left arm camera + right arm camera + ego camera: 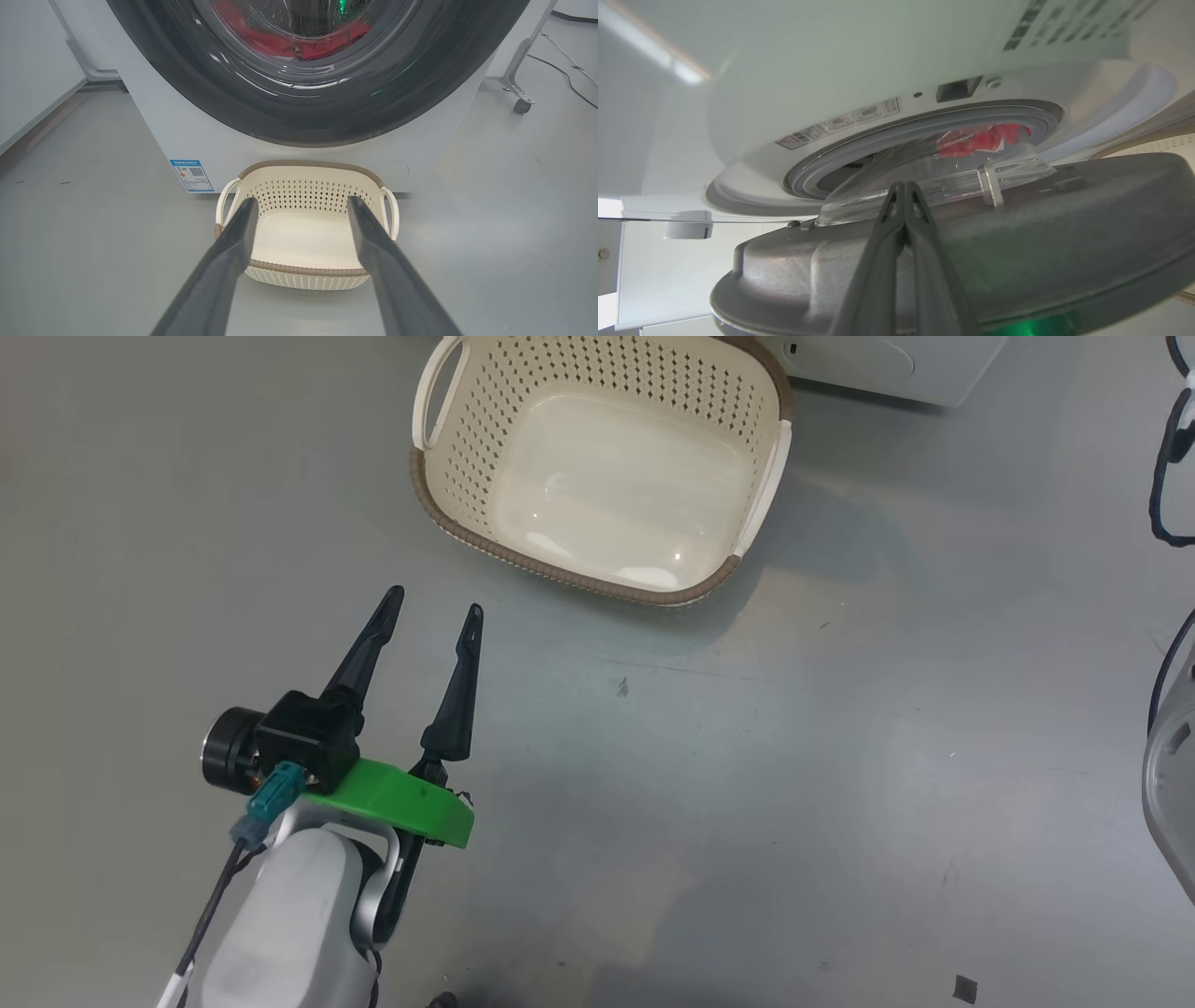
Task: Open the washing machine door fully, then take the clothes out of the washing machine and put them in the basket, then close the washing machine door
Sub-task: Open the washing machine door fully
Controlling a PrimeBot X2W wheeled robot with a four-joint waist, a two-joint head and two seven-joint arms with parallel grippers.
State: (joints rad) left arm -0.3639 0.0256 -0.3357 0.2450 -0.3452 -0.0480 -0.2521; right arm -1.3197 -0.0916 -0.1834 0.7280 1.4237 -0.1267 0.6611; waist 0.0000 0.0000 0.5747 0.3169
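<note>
White front-loading washing machine (pixel 327 158) on the floor (pixel 840 803), its washing machine door (pixel 1064 224) ajar, swung only part-way off the grey-ringed drum mouth (pixel 924 121): opening judged begun but unfinished, unloading and closing both left. Cream basket (pixel 308 164), empty, on the floor just before the machine; red clothes (pixel 980 140), all inside the drum; right gripper (pixel 903 186), clenched on nothing, fingers together along the door's inner face, contact uncertain; left gripper (pixel 435 600), released and spread wide, hovering near the basket. Floor smooth grey, lightly scuffed; pale wall panels (pixel 28 70) and a castored stand leg (pixel 516 88) flank the machine.
</note>
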